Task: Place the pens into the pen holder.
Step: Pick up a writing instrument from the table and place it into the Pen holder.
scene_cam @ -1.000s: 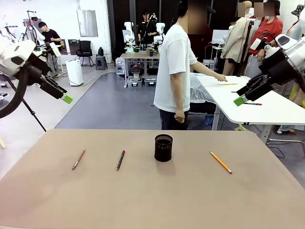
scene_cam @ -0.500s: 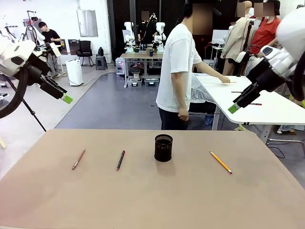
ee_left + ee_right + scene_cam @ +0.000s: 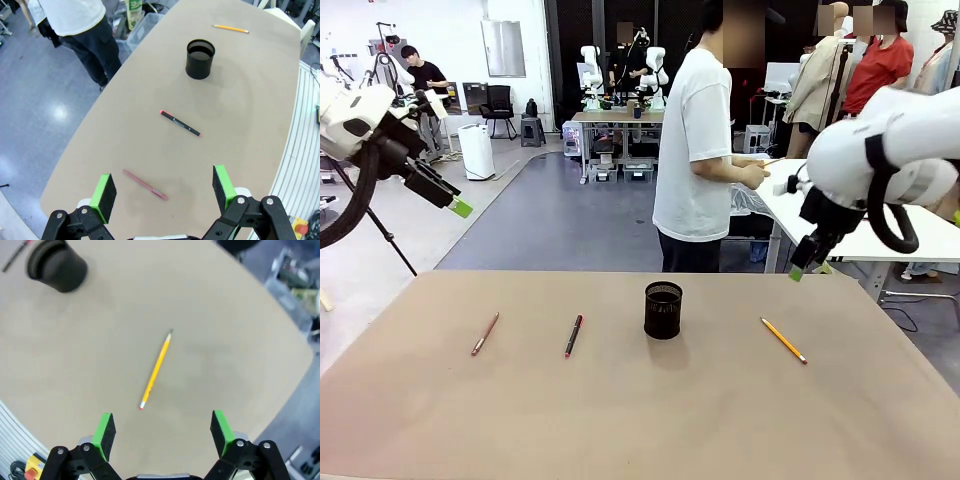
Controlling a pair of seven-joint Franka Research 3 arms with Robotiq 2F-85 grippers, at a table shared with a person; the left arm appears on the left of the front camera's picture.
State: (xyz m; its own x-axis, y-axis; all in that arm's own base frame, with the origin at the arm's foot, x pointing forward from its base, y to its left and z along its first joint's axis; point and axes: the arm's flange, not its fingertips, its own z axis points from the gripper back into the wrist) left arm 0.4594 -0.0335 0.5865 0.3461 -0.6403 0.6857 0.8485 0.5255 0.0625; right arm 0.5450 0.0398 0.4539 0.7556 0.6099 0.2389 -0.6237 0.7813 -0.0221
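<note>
On the brown table (image 3: 620, 420) stands the black mesh pen holder (image 3: 663, 310), upright at mid-table. Three pens lie flat around it: a copper-brown one (image 3: 485, 334) at the left, a black one with a red end (image 3: 574, 336) beside it, and a yellow pencil (image 3: 784, 340) to the right. My left gripper (image 3: 459, 205) hangs open high off the table's left side; its wrist view looks down on the holder (image 3: 200, 59) and the black pen (image 3: 180, 123). My right gripper (image 3: 800, 268) is open above the table's right edge, over the yellow pencil (image 3: 156, 370), holding nothing.
A person in a white T-shirt (image 3: 695, 150) stands beyond the far edge, turned toward a white table (image 3: 880, 225) at the back right. Open brown tabletop lies on all sides of the pens.
My right arm has swung down and inward from over the white table to just above the brown table's right side. The person turned and drew both hands in. The left arm stayed still.
</note>
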